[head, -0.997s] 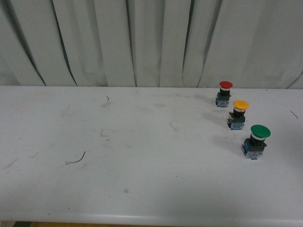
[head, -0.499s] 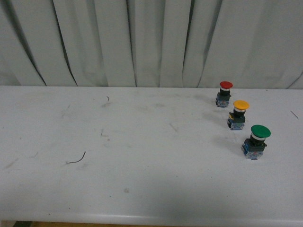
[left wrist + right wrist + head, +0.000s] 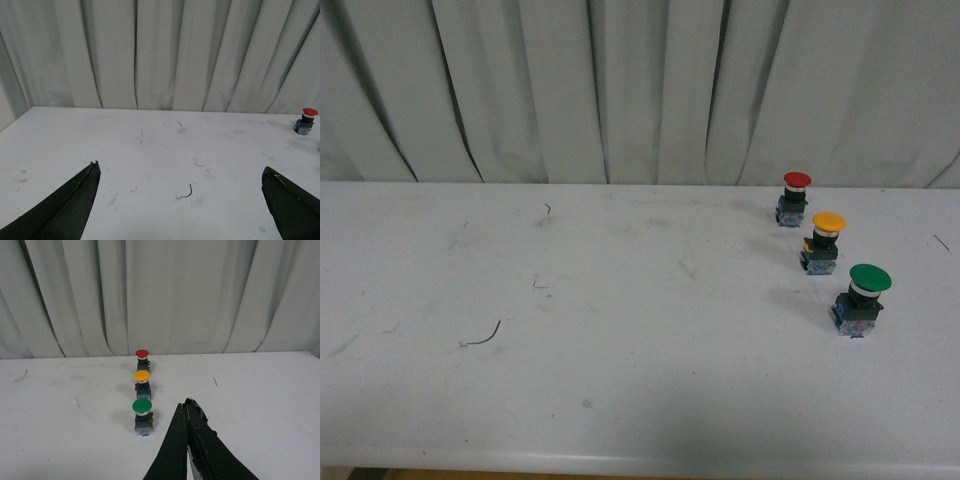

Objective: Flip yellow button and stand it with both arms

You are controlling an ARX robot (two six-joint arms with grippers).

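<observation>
The yellow button (image 3: 825, 243) stands upright on the white table, cap up, at the right, between a red-capped button (image 3: 794, 198) behind it and a larger green-capped button (image 3: 862, 298) in front. It also shows in the right wrist view (image 3: 142, 383). Neither arm shows in the front view. My right gripper (image 3: 186, 404) is shut and empty, above the table, to the right of the green button (image 3: 142, 416) and short of the yellow one. My left gripper (image 3: 180, 169) is open and empty over the table's left part, far from the buttons.
The white table (image 3: 620, 350) carries a small dark curl of wire (image 3: 482, 337), which lies between the left fingers in the left wrist view (image 3: 186, 192). A grey curtain (image 3: 640, 90) hangs behind the table. The red button (image 3: 306, 120) shows at the edge of the left wrist view.
</observation>
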